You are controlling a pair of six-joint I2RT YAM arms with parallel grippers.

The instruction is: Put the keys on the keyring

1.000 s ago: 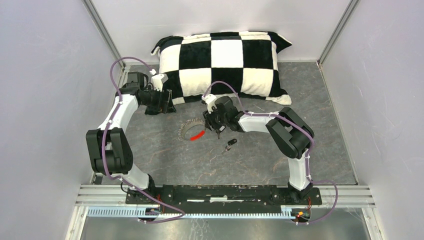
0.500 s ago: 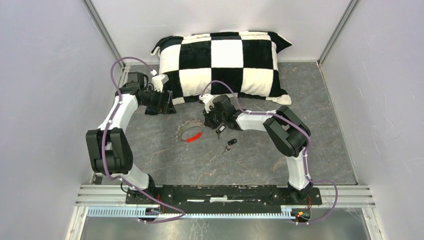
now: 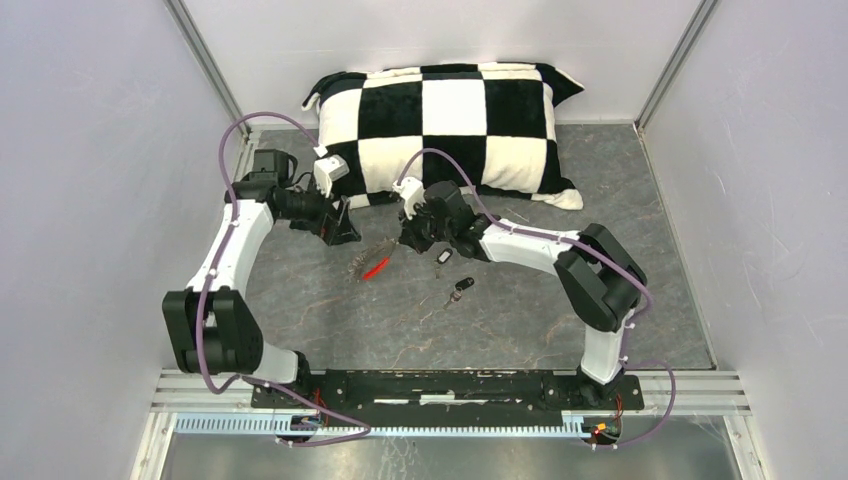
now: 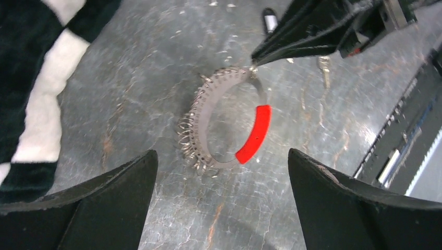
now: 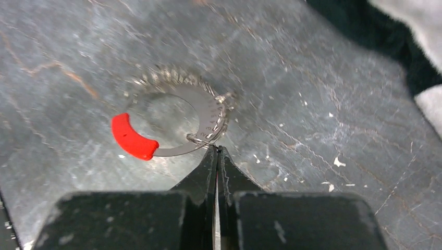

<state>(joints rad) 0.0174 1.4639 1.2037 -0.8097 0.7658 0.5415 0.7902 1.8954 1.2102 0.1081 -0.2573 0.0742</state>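
Right fingers pinched the keyring while the left fingers gaped above it

The right gripper [image 5: 217, 150] had its fingers pressed together on a wire coil at the rim of the keyring [image 5: 177, 122], a little way along from the red sleeve [image 5: 133, 138]. The left gripper [image 3: 340, 228] held its fingers [image 4: 104, 203] wide apart on nothing, and its wrist view framed the ring between them. The keyring sat about mid-tabletop [image 3: 520, 310], slightly toward the left edge; whether it lay flat could not be told. One key [image 3: 443, 257] was just beside the right gripper and the other key [image 3: 460, 289] lay nearer the near edge, both off the ring. A checkered pillow [image 3: 450, 120] lay along the far edge
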